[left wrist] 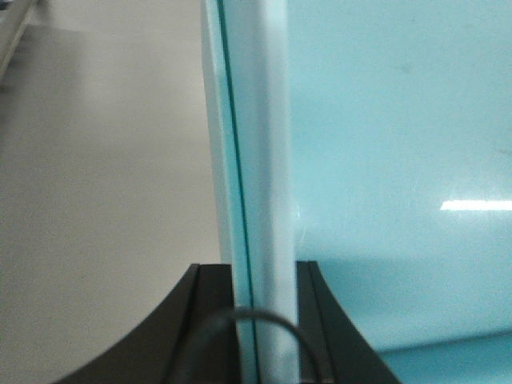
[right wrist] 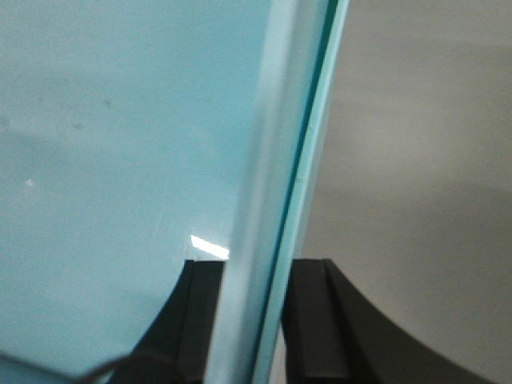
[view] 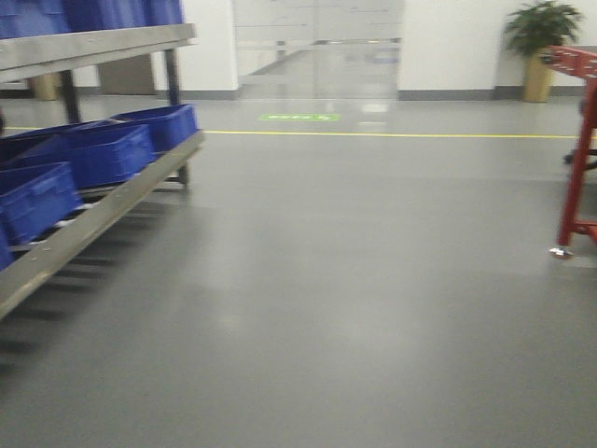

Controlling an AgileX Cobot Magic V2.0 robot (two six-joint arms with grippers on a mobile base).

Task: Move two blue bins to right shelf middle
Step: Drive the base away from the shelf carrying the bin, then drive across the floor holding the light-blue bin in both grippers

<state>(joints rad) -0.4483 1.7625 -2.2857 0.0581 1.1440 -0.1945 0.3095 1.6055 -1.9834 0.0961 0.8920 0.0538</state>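
Observation:
A pale blue bin fills the left wrist view, its rim wall running straight up between the black fingers. My left gripper is shut on that wall. In the right wrist view the opposite wall of the blue bin passes between the fingers of my right gripper, which is shut on it. Neither gripper nor the held bin shows in the front view. The red frame of the right shelf stands at the far right edge; its levels are cut off.
A grey metal shelf on the left carries dark blue bins on its lower level and more on top. Grey floor stretches ahead to a yellow line, glass doors and a potted plant.

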